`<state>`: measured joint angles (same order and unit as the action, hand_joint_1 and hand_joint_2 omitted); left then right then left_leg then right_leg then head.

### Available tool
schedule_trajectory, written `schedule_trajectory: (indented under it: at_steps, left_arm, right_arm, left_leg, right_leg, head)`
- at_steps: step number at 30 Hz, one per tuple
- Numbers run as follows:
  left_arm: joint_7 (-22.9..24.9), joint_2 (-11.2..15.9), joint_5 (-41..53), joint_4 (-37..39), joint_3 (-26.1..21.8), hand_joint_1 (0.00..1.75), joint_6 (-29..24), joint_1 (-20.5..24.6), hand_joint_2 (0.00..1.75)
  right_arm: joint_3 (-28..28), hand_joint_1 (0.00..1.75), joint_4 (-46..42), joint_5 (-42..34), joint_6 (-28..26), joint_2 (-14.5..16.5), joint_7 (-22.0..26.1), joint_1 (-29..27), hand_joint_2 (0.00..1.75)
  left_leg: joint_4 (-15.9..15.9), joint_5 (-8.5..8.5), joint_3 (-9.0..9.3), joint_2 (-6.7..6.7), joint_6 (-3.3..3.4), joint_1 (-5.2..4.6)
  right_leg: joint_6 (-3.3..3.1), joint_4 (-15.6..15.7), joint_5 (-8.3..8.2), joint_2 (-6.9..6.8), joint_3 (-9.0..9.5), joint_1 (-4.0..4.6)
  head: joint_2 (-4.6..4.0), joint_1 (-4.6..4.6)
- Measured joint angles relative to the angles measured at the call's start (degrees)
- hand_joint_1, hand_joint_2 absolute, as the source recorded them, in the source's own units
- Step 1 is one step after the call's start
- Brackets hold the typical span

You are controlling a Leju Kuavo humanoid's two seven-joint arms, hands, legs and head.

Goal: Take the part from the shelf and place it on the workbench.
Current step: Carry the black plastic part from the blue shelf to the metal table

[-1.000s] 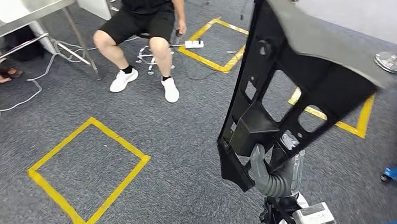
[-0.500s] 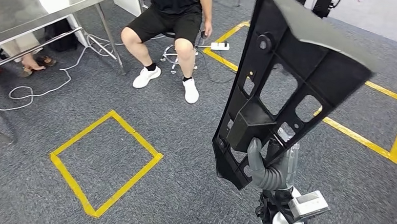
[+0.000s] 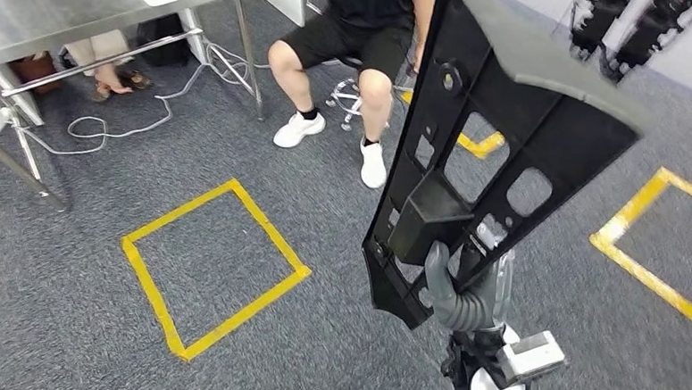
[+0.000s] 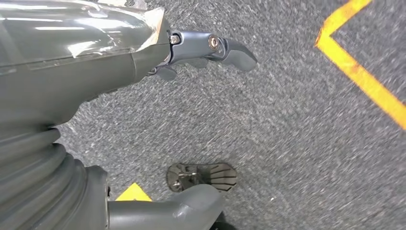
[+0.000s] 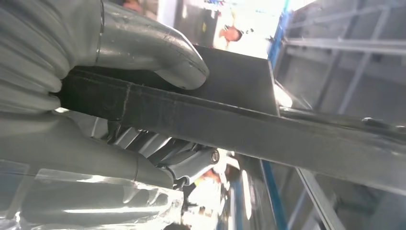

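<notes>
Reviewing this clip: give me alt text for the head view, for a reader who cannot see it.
The robot's right hand holds a large black cut-out part upright over grey carpet. Beyond it are yellow tape squares, a seated person and a steel table.

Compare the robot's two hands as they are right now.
The right hand grips the lower end of the black part, thumb wrapped over its edge; the left hand holds nothing. The right hand is raised in front of the body, holding the part upright and tilted; the left hand hangs over the grey carpet, its fingers apart. Both have grey ribbed covers and thick grey thumbs.
</notes>
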<state>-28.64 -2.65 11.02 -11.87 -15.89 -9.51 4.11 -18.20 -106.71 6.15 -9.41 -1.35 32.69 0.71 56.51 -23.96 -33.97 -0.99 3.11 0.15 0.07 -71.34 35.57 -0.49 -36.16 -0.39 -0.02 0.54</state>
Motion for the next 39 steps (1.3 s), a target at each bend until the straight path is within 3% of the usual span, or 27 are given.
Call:
schedule_trajectory:
  at_steps: [2,3,4,6,8,11,13,15,17,18,19,20,22,24,26,27,29,31,33,34,35,37,39]
  left_arm:
    - [0.0,-0.1,0.0,0.0,0.0,0.0,0.0,0.0,1.75]
    - [0.0,-0.1,0.0,0.0,0.0,0.0,0.0,-0.1,1.75]
    - [0.0,-0.1,0.0,0.0,0.0,0.0,0.0,-0.1,1.75]
    - [0.1,-0.2,0.0,0.0,0.0,0.0,0.0,-0.2,1.75]
    - [0.1,-0.3,0.0,0.0,0.0,0.0,-0.1,-0.2,1.75]
    - [0.2,-0.3,0.0,0.1,-0.1,0.0,-0.1,-0.7,1.75]
    - [0.3,-0.3,0.0,0.1,-0.2,0.0,-0.1,-0.8,1.75]
    - [0.3,-0.3,0.0,0.1,-0.2,0.0,-0.2,-0.7,1.75]
    - [0.3,-0.3,0.0,0.1,-0.2,0.0,-0.2,-0.6,1.75]
    - [0.3,-0.3,0.0,0.1,-0.2,0.0,-0.2,-0.7,1.75]
    - [0.4,-0.3,0.1,0.1,-0.2,0.0,-0.2,-0.7,1.75]
    - [0.4,-0.3,0.1,0.1,-0.2,0.0,-0.2,-0.8,1.75]
    - [0.4,-0.3,0.2,0.1,-0.2,0.0,-0.2,-0.6,1.75]
    - [0.4,-0.2,0.3,0.1,-0.2,0.0,-0.3,-0.3,1.75]
    - [0.3,-0.1,0.4,0.1,-0.3,0.0,-0.3,-0.3,1.75]
    - [0.3,-0.1,0.4,0.1,-0.3,0.0,-0.3,-0.3,1.75]
    - [0.3,-0.2,0.5,0.1,-0.3,0.0,-0.3,-0.4,1.75]
    - [0.4,-0.3,0.5,0.1,-0.3,0.0,-0.3,-0.3,1.75]
    - [0.4,-0.4,0.5,0.1,-0.3,0.0,-0.3,-0.3,1.75]
    - [0.3,-0.4,0.5,0.1,-0.3,0.0,-0.3,-0.4,1.75]
    - [0.3,-0.4,0.5,0.1,-0.3,0.0,-0.2,-0.5,1.75]
    - [0.1,-0.4,0.5,0.1,-0.3,0.0,-0.1,-0.6,1.75]
    - [-0.1,-0.4,0.4,0.1,-0.4,0.0,-0.1,-0.5,1.75]
  right_arm:
    - [0.0,1.75,0.2,0.0,0.0,-0.2,0.0,-0.1,1.75]
    - [0.0,1.75,0.2,0.0,0.0,-0.2,0.0,-0.2,1.75]
    - [0.0,1.75,0.3,0.0,0.0,-0.2,0.0,-0.2,1.75]
    - [0.0,1.75,0.3,0.0,0.0,-0.3,0.0,-0.2,1.75]
    - [-0.1,1.75,0.4,0.0,0.0,-0.3,0.0,-0.2,1.75]
    - [-0.2,1.75,0.5,0.0,-0.1,-0.2,0.0,-0.3,1.75]
    - [-0.3,1.75,0.5,-0.1,-0.2,-0.1,0.0,-0.3,1.75]
    - [-0.3,1.75,0.5,-0.1,-0.2,-0.1,0.0,-0.4,1.75]
    - [-0.3,1.75,0.5,-0.1,-0.3,-0.1,0.0,-0.6,1.75]
    - [-0.3,1.75,0.6,-0.1,-0.4,-0.1,0.1,-0.7,1.75]
    - [-0.3,1.75,0.6,-0.1,-0.4,-0.1,0.1,-0.8,1.75]
    - [-0.3,1.75,0.6,-0.1,-0.5,-0.1,0.2,-0.8,1.75]
    - [-0.3,1.75,0.6,-0.1,-0.6,-0.1,0.3,-0.8,1.75]
    - [-0.3,1.75,0.6,-0.1,-0.6,-0.1,0.4,-0.8,1.75]
    - [-0.4,1.75,0.6,-0.1,-0.6,-0.1,0.4,-0.8,1.75]
    - [-0.4,1.75,0.6,-0.1,-0.6,-0.1,0.5,-0.8,1.75]
    - [-0.4,1.75,0.6,-0.1,-0.6,-0.1,0.5,-0.9,1.75]
    - [-0.4,1.75,0.8,-0.1,-0.7,-0.2,0.5,-1.1,1.75]
    - [-0.4,1.75,1.0,-0.1,-0.7,-0.4,0.5,-1.4,1.75]
    - [-0.4,1.75,1.1,-0.1,-0.7,-0.5,0.5,-1.4,1.75]
    - [-0.4,1.75,1.1,-0.1,-0.7,-0.5,0.5,-1.4,1.75]
    - [-0.5,1.75,1.1,-0.1,-0.7,-0.6,0.5,-1.3,1.75]
    - [-0.5,1.75,1.2,-0.1,-0.7,-0.7,0.5,-1.1,1.75]
  left_leg:
    - [0.0,-0.1,0.05,-1.33,-0.04,0.02]
    - [0.1,-0.18,0.15,-2.08,-0.14,0.06]
    - [0.1,-0.31,0.29,-3.03,-0.32,0.14]
    - [0.7,-0.77,0.37,-4.73,-0.97,0.18]
    - [1.3,-1.3,0.04,-6.01,-1.72,0.13]
    - [1.5,-1.59,-0.35,-6.76,-2.58,0.47]
    - [4.1,-3.1,-1.44,-4.18,-3.14,0.52]
    - [11.0,-6.47,-5.02,-0.51,-3.69,0.54]
    - [17.5,-8.53,-8.8,0.74,-3.92,0.63]
    - [18.0,-8.01,-9.33,0.88,-3.84,0.63]
    - [16.1,-6.48,-8.6,1.02,-3.61,0.59]
    - [12.3,-4.31,-6.68,1.6,-3.15,0.43]
    - [4.8,-1.39,-2.81,3.77,-2.04,-0.21]
    - [2.2,-1.0,-1.58,4.74,-1.22,-0.82]
    - [1.5,-0.74,-1.23,3.44,-0.6,-0.87]
    - [0.7,-0.42,-0.65,2.75,-0.37,-0.76]
    - [-0.9,0.28,0.57,1.39,0.05,-0.26]
    - [-1.1,0.38,0.82,-0.11,0.15,-0.12]
    - [-0.8,0.21,0.77,-1.85,-0.01,-0.13]
    - [-0.6,0.05,0.75,-2.72,-0.17,-0.09]
    - [-0.2,-0.2,0.74,-3.56,-0.41,-0.02]
    - [0.7,-0.86,0.65,-5.1,-1.1,0.11]
    - [1.3,-1.33,0.23,-6.17,-1.82,0.23]
  right_leg:
    - [0.4,-3.5,0.49,0.21,-2.58,-0.17]
    - [0.9,-2.7,-0.49,0.25,-2.67,-0.31]
    - [1.58,-0.3,-2.2,0.46,-2.13,-0.52]
    - [2.68,7.8,-6.36,2.12,0.79,-1.08]
    - [2.31,12.2,-8.32,3.24,2.62,-1.32]
    - [0.82,12.5,-8.5,2.08,3.09,-1.2]
    - [0.05,12.6,-8.45,1.11,3.44,-1.36]
    - [-0.6,12.6,-8.16,-0.06,3.68,-1.09]
    - [-0.94,12.6,-7.89,-1.38,3.79,-0.76]
    - [-1.04,12.6,-7.74,-2.01,3.89,-0.64]
    - [-1.07,12.6,-7.57,-2.59,4.06,-0.51]
    - [-1.07,12.6,-7.37,-3.17,4.32,-0.37]
    - [-0.84,12.7,-6.93,-4.24,4.88,-0.02]
    - [-0.37,12.8,-6.6,-5.28,5.2,0.08]
    - [0.15,13.3,-6.4,-6.4,5.57,0.24]
    - [0.34,13.2,-6.13,-6.17,5.76,0.29]
    - [0.35,10.0,-4.48,-3.6,4.64,0.34]
    - [0.18,3.0,-1.94,-0.68,1.14,-0.06]
    - [0.66,-0.8,-1.33,0.05,-1.62,-0.29]
    - [1.21,0.5,-2.49,0.18,-1.47,-0.38]
    - [1.86,3.9,-4.44,0.49,-0.22,-0.54]
    - [2.4,10.6,-7.51,2.12,2.56,-0.9]
    - [1.71,12.6,-8.04,3.67,3.59,-0.92]
  head:
    - [-0.01,-0.02]
    - [-0.01,-0.02]
    - [-0.01,-0.02]
    - [-0.01,-0.09]
    - [-0.01,-0.1]
    - [-0.01,-0.02]
    - [-0.01,0.32]
    - [-0.01,0.69]
    - [-0.01,0.72]
    - [-0.01,0.73]
    - [-0.01,0.73]
    - [-0.01,0.73]
    - [-0.01,0.61]
    - [-0.01,0.56]
    - [-0.01,0.64]
    - [-0.01,0.56]
    - [-0.01,0.33]
    - [-0.01,0.09]
    - [-0.01,-0.02]
    - [-0.01,-0.02]
    - [-0.01,-0.05]
    - [-0.01,-0.04]
    - [-0.01,-0.04]
